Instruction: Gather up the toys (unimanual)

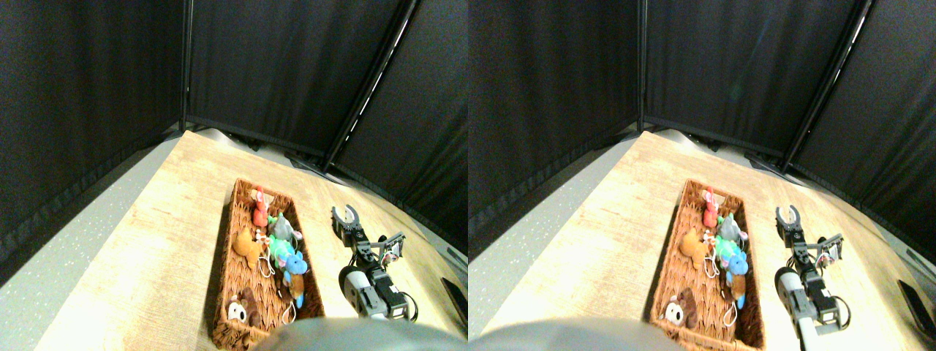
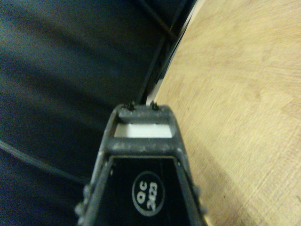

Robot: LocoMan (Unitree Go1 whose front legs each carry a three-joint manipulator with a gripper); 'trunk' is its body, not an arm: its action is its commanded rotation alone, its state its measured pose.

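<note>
**Toys in Basket, Right Gripper Beside It with Jaws Apart**

Black curtain panels (image 1: 292,66) enclose the work area on all far sides, held by dark vertical poles. Below them, a pale wooden table (image 1: 168,241) fills the lower part of the stereo pair view, with a grey speckled floor strip (image 1: 66,248) at its 9 o'clock edge.

A long rectangular wicker basket (image 1: 228,256) lies on the table near centre. All visible toys sit inside it:
- red toy (image 1: 259,210) at the basket's 12 o'clock end;
- grey toy (image 1: 282,228) just below it, toward 3 o'clock;
- orange toy (image 1: 248,247) against the 9 o'clock wall;
- green toy (image 1: 278,248) and blue toy (image 1: 295,265) touching each other along the 3 o'clock wall;
- brown toy (image 1: 243,307) at the 6 o'clock end.

White string loops lie among them.

At 3 o'clock from the basket, apart from it, the right gripper (image 1: 345,213) stands above bare table with its two jaws spread and nothing between them.

The wrist view shows only the dark jaw frame, wood grain and curtain.
</note>
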